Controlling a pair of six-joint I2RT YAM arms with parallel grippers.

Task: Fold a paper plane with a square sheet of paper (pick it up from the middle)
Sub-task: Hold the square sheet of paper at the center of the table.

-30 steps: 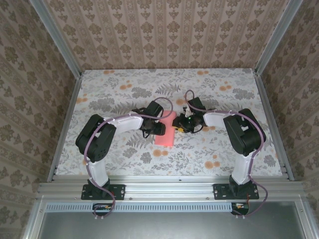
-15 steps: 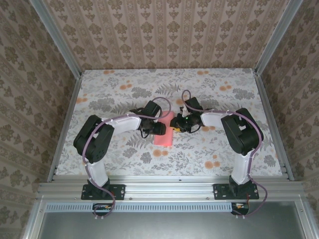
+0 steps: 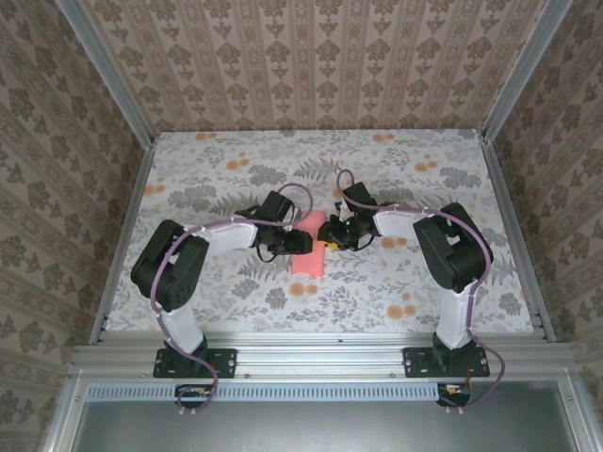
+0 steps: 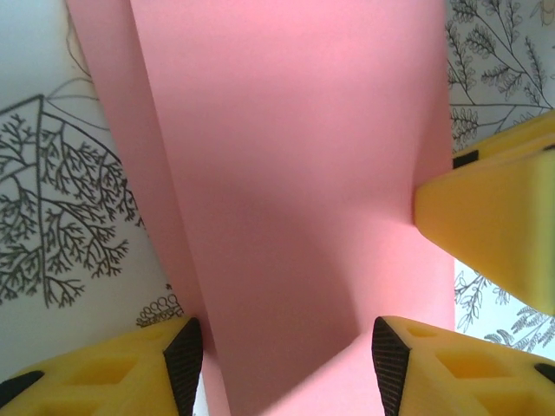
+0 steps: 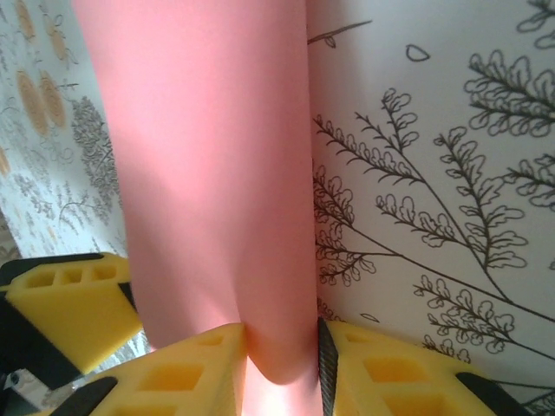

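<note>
On the flowery table, two white arms reach in from the table's near edge, the left arm and the right arm, and come close together at the table's middle. That is where the pink sheet of paper lies, folded into a long strip. The right gripper has its yellow fingers partly open around a raised fold of the paper, and the left gripper holds its fingers apart, with pink paper filling the gap between them.

White-and-black arms, purple cables — yellow fingers with black pads.
</note>
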